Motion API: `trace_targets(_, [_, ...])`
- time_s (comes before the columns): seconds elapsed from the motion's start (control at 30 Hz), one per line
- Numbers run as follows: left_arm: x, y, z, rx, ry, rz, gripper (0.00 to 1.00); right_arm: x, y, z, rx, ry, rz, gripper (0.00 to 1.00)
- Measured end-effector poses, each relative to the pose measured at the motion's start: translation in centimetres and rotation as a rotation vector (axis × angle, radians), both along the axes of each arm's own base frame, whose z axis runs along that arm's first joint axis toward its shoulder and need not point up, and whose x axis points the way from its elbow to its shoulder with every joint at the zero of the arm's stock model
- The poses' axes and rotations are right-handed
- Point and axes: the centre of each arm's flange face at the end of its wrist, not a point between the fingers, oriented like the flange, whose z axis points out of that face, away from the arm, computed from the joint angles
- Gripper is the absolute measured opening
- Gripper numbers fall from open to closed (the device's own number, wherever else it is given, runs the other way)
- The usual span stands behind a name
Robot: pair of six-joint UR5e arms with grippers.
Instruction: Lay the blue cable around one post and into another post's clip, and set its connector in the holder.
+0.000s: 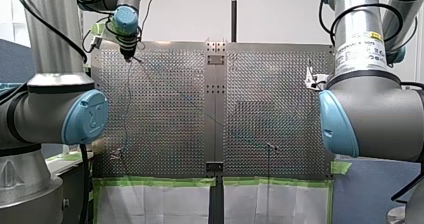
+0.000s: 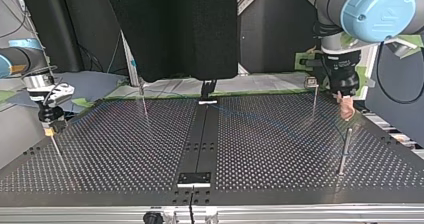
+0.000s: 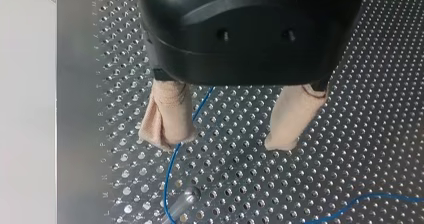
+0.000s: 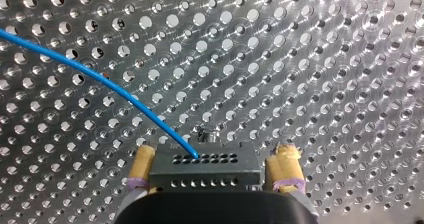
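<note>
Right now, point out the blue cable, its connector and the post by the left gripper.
blue cable (image 4: 100, 78): right wrist view, middle of its curved run.
connector (image 4: 220, 171): right wrist view, middle of the dark block's face.
post (image 3: 184, 201): left wrist view, its shiny metal top.

Slim posts stand well apart on the table.

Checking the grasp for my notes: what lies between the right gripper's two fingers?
The connector, with the blue cable leaving it, sits clamped between the fingers of the right gripper; the right wrist view shows it.
</note>
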Motion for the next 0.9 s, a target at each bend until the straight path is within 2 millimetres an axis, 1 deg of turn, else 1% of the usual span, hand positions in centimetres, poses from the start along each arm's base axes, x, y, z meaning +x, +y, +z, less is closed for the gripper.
trace_targets(0.7, [-0.10, -0.17, -0.01, -0.015, -0.005, 0.002, 1.00, 0.01, 0.00, 0.02, -0.001, 0.001, 0.000, 0.99])
trace_targets(0.9, [-0.95, -0.43, -0.44, -0.031, -0.017, -0.007, 1.00, 0.01, 0.01, 0.01, 0.001, 0.001, 0.000, 0.99])
